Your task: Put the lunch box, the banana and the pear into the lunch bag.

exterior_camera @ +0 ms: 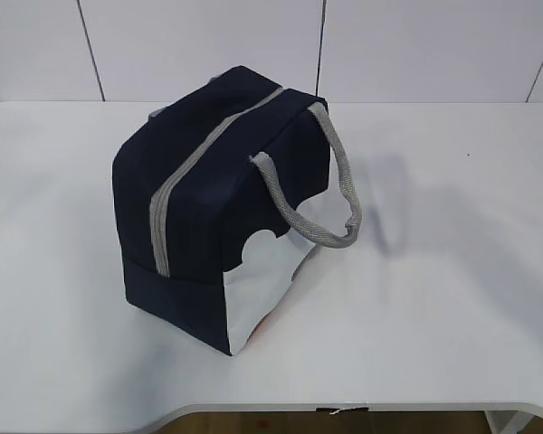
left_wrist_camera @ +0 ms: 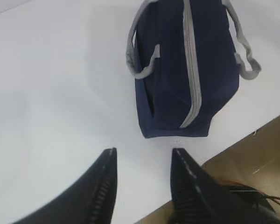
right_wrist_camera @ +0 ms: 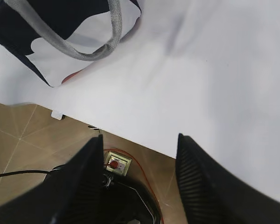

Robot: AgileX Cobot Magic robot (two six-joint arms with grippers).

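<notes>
From outside, the lunch bag [exterior_camera: 219, 203] stands zipped on the white table [exterior_camera: 452, 298] before a white panelled wall [exterior_camera: 199, 45]; no box, banana or pear shows, so checking the contents would mean unzipping.

The left gripper [left_wrist_camera: 142, 161] is apart and empty, near the bag; a low sweep could shove it.

The right gripper [right_wrist_camera: 139, 144] is part open and empty, over the table edge, with floor tiles [right_wrist_camera: 18, 135] and cables [right_wrist_camera: 9, 175] that could snag.

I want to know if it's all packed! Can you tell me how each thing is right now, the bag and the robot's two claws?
lunch bag: standing upright on the table, zipper closed, handles hanging loose.
left gripper: open, holding nothing, above the table near the bag.
right gripper: open, holding nothing, over the table's edge.
</notes>
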